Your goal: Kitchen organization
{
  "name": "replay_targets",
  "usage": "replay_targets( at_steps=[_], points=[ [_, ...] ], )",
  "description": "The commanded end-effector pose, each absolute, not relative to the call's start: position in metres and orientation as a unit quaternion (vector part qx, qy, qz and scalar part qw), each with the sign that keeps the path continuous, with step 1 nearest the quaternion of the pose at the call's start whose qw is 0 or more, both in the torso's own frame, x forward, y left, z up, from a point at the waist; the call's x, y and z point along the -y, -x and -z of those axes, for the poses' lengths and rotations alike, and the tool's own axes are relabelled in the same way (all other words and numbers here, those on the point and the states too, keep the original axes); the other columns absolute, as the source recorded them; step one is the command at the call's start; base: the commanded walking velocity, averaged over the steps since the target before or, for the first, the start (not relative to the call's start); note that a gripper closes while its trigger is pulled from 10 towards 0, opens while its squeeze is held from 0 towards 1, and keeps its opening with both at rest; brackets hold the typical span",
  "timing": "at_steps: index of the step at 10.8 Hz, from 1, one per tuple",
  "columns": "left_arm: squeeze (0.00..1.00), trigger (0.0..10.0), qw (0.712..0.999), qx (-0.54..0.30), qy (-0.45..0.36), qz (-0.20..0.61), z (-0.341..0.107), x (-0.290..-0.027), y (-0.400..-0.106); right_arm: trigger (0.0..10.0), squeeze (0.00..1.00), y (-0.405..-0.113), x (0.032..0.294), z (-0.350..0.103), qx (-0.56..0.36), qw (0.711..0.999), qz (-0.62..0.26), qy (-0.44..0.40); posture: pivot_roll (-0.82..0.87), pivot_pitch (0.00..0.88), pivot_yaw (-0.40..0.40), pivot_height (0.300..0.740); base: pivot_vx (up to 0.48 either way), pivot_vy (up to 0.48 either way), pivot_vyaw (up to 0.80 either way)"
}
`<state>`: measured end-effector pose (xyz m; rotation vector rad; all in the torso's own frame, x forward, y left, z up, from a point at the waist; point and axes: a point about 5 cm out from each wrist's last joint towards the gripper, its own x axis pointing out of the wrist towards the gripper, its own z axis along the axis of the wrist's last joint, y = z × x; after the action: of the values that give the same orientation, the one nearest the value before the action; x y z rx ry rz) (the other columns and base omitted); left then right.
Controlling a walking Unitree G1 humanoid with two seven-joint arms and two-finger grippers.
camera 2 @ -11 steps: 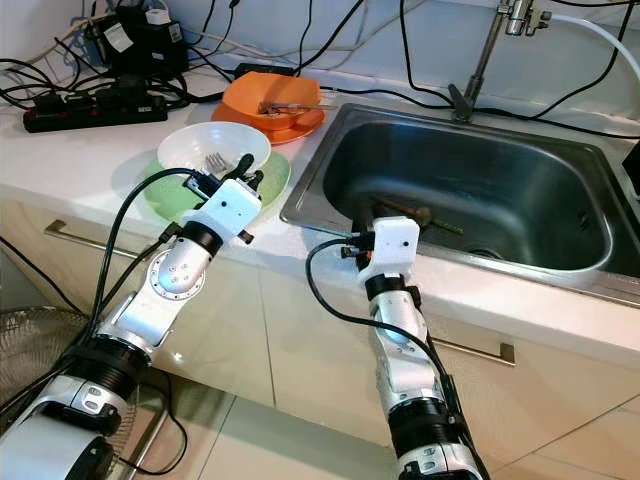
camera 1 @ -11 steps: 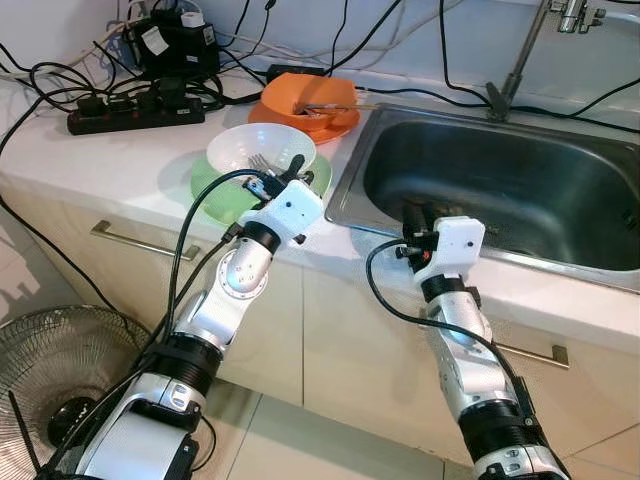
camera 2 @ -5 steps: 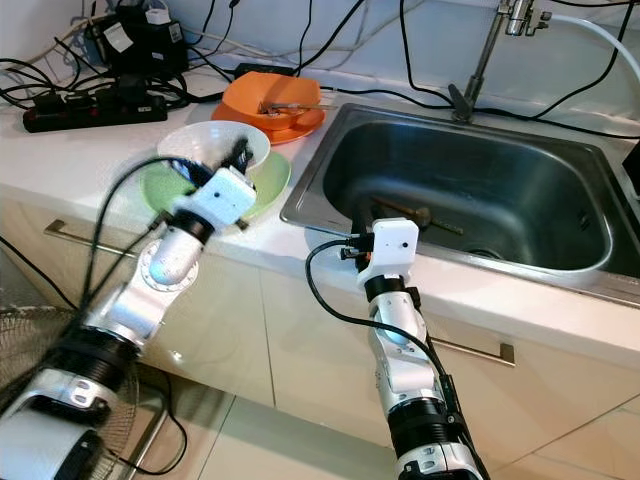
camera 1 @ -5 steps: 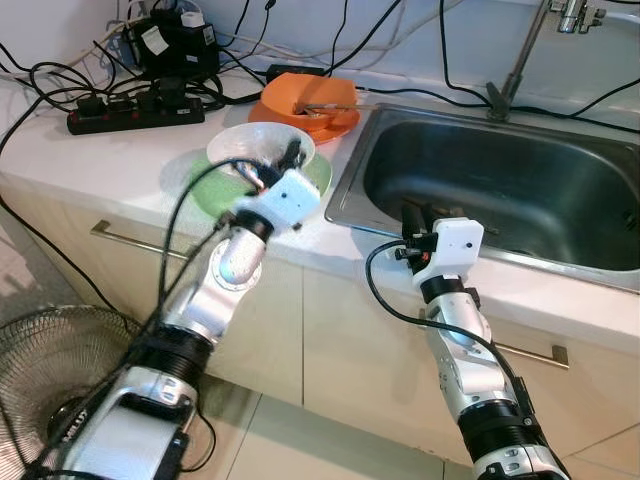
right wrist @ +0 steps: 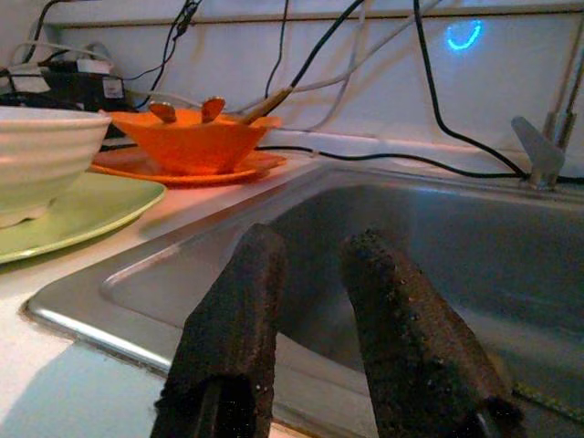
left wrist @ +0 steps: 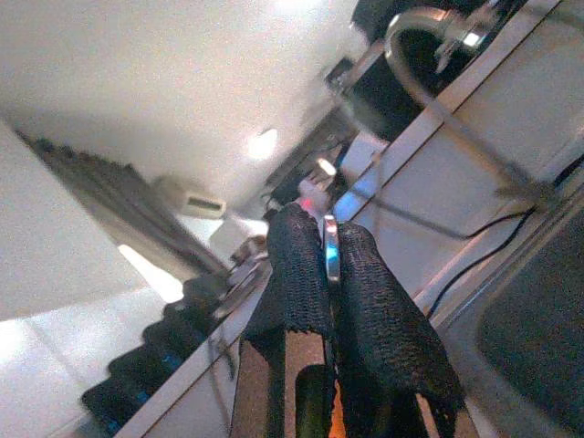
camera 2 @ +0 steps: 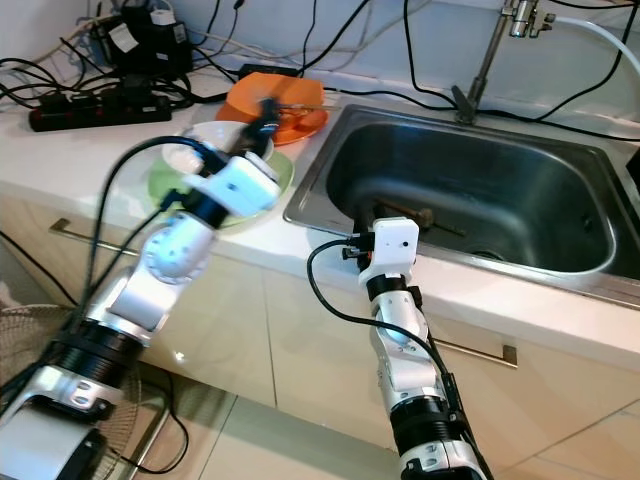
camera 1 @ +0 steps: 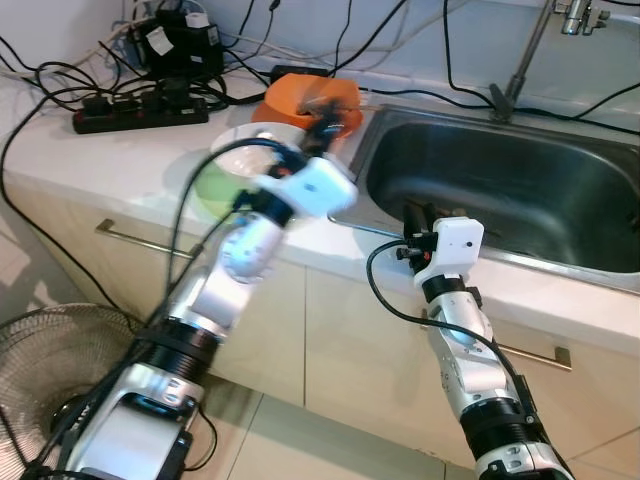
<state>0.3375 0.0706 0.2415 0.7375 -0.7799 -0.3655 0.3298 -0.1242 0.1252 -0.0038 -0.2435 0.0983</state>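
Note:
My left gripper is raised above the counter between the white bowl and the orange bowl, blurred by motion. In the left wrist view its fingers are shut on a thin metal fork handle. The white bowl rests on a green plate. At the front rim of the steel sink, my right gripper points into the basin. Its two fingers stand open with nothing between them.
An orange bowl with utensils sits on an orange plate beside the sink's left rim. A dark utensil lies in the sink. A power strip, chargers and many black cables cover the back of the counter. The tap rises behind the sink. A fan stands on the floor.
My left arm has swung up and to the right, away from the white bowl toward the sink side, with the fork held in its fingers. The right arm has not moved.

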Motion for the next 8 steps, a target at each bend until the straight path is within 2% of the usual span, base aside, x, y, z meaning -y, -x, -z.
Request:
replay_targets(
  at_steps=[1, 3, 4, 5, 8],
  points=[
    [0.0, 10.0, 0.841, 0.378, -0.331, 0.201, -0.247, -0.061, -0.334, 10.0, 1.0, -0.334, 0.123, -0.131, 0.127, 0.99, -0.052, 0.005, 0.18, 0.001, -0.008, 0.74, 0.0, 0.0, 0.0],
    [0.0, 10.0, 0.859, 0.354, -0.273, 0.25, -0.243, -0.051, -0.33, 10.0, 1.0, -0.336, 0.125, -0.14, 0.145, 0.988, -0.054, 0.028, 0.17, 0.014, -0.002, 0.74, 0.0, 0.0, 0.0],
    [0.0, 10.0, 0.863, 0.34, -0.254, 0.274, -0.239, -0.046, -0.328, 10.0, 0.0, -0.338, 0.127, -0.149, 0.161, 0.984, -0.059, 0.039, 0.17, 0.018, 0.0, 0.74, 0.0, 0.0, 0.0],
    [0.0, 10.0, 0.863, 0.332, -0.244, 0.291, -0.236, -0.043, -0.327, 10.0, 0.0, -0.338, 0.127, -0.155, 0.173, 0.982, -0.064, 0.047, 0.16, 0.019, 0.001, 0.74, 0.0, 0.0, 0.0],
    [0.0, 10.0, 0.879, 0.302, -0.142, 0.341, -0.238, -0.036, -0.322, 10.0, 0.0, -0.342, 0.124, -0.179, 0.213, 0.972, -0.083, 0.047, 0.16, 0.03, -0.001, 0.74, 0.0, 0.0, 0.0]
  ],
)
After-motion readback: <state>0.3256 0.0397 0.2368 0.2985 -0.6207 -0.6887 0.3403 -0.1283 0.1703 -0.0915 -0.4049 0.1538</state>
